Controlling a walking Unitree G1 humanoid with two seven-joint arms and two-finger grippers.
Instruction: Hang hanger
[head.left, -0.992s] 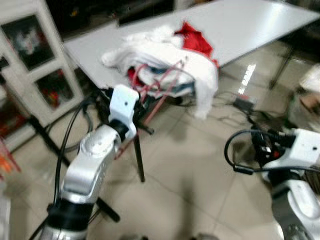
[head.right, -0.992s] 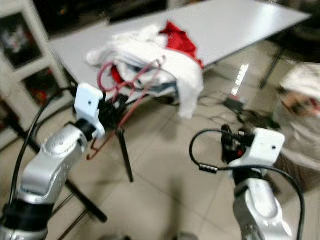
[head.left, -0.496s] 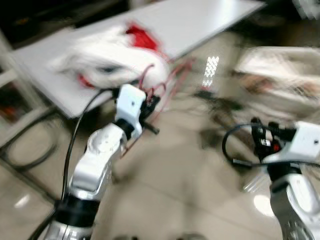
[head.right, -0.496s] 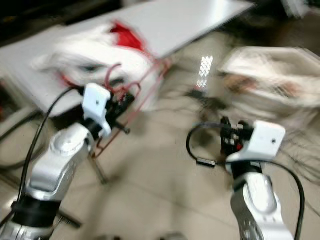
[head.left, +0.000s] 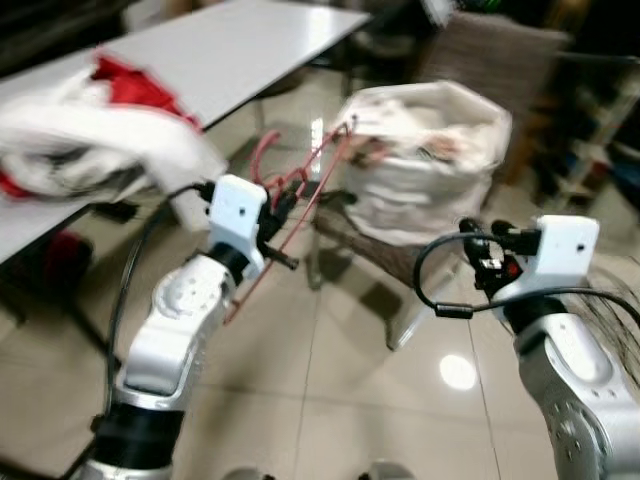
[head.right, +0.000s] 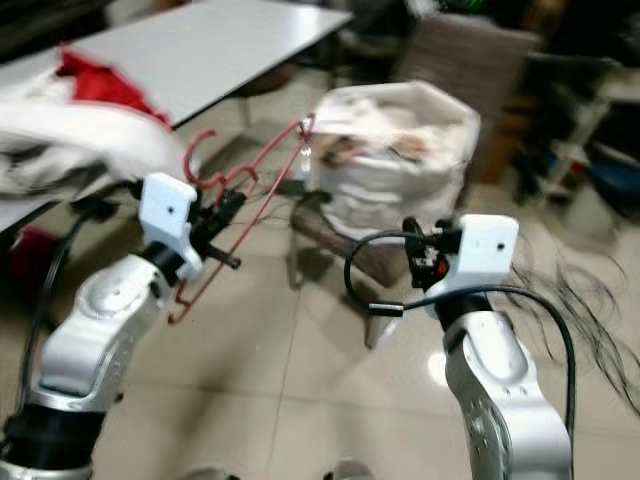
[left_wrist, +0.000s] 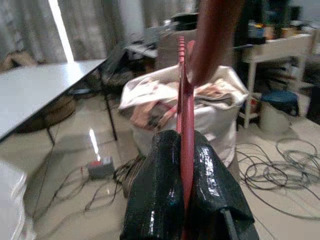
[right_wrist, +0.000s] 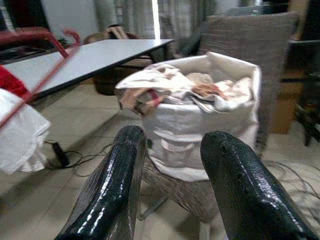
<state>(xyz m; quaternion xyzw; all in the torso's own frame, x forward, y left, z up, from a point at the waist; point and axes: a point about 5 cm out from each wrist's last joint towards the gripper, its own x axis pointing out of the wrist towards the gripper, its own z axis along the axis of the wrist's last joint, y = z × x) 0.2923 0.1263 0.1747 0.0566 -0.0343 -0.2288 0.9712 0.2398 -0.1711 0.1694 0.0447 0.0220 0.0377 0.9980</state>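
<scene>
Left eye view: my left gripper (head.left: 278, 215) is raised in front of me, clamped on a red hanger (head.left: 300, 195). The hanger slants up and away from my fingers, its hook curling toward the white table (head.left: 230, 50) on my left. A heap of white and red clothes (head.left: 90, 140) lies on that table's near end. Ahead of the hanger stands a white bag (head.left: 430, 160) stuffed with laundry, resting on a chair, on the glossy tiled floor (head.left: 330, 380). My right gripper (head.left: 478, 262) is held up on the right, well apart from the hanger; a black cable loops beside it.

Left wrist view: my two black fingers (left_wrist: 160, 195) are pressed together on the thin red bar of the hanger, which runs straight up between them. Beyond it sit the white bag, the table edge and loose cables on the floor.

Right wrist view: my right fingers (right_wrist: 112, 185) are spread apart with nothing between them. They point toward the white bag, with the red hanger and the white clothes off to one side.
</scene>
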